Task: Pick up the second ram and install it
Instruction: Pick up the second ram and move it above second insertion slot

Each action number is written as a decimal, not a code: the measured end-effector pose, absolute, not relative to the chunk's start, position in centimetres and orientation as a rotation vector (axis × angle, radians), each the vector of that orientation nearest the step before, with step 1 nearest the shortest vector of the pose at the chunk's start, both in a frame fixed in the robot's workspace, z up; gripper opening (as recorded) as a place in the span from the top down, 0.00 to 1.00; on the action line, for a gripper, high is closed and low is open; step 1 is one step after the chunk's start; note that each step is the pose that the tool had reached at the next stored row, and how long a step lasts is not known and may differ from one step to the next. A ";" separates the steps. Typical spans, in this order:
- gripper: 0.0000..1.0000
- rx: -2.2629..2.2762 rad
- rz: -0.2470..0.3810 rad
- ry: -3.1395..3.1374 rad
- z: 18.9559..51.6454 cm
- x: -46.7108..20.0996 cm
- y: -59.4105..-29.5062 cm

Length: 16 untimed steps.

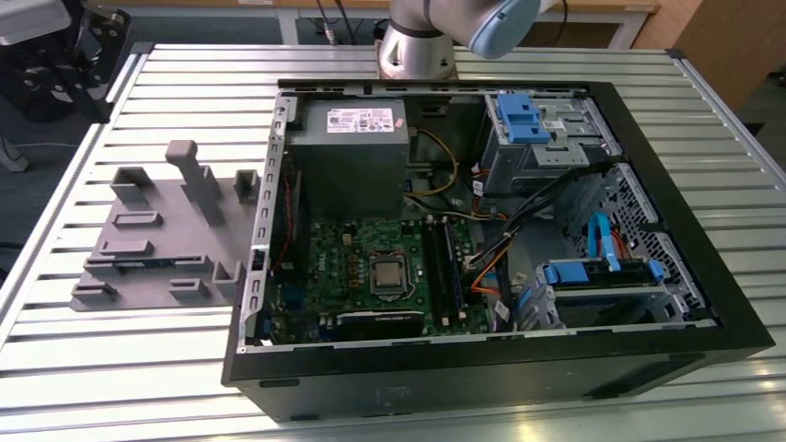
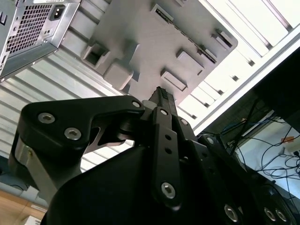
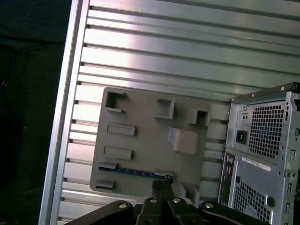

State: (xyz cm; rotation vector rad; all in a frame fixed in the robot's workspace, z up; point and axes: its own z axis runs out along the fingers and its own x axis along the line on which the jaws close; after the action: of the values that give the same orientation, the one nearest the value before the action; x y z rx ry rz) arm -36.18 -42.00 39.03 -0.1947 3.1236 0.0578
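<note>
The second ram [image 3: 136, 171] is a thin blue strip standing on edge in a slot of the grey holder block [image 3: 145, 131], near one edge of the block. In the exterior view the second ram [image 1: 138, 264] shows as a bluish line low on the holder block [image 1: 160, 221], at that view's left of the computer case. My gripper [image 3: 161, 182] hovers well above the block with its black fingers pressed together and nothing between them. In the second wrist view the gripper [image 2: 163, 93] points toward the holder block [image 2: 154, 42].
The open computer case [image 1: 687, 276] lies on the slatted metal table [image 1: 491, 64], with a green motherboard [image 1: 356, 267], long black slots [image 1: 440, 267] and a grey power supply [image 1: 350, 157] inside. The case's rear panel [image 3: 262, 154] stands beside the block. The arm's base [image 1: 415, 46] is behind the case.
</note>
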 end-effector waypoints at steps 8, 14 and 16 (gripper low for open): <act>0.89 -0.282 0.058 3.118 39.0 -36.2 -42.0; 0.89 -0.337 0.059 3.113 39.0 -36.2 -42.0; 0.89 -0.354 0.059 3.111 39.0 -36.2 -42.0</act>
State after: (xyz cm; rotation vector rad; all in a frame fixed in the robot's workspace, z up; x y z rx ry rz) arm -36.19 -42.01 39.02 -0.3537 3.1114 0.0587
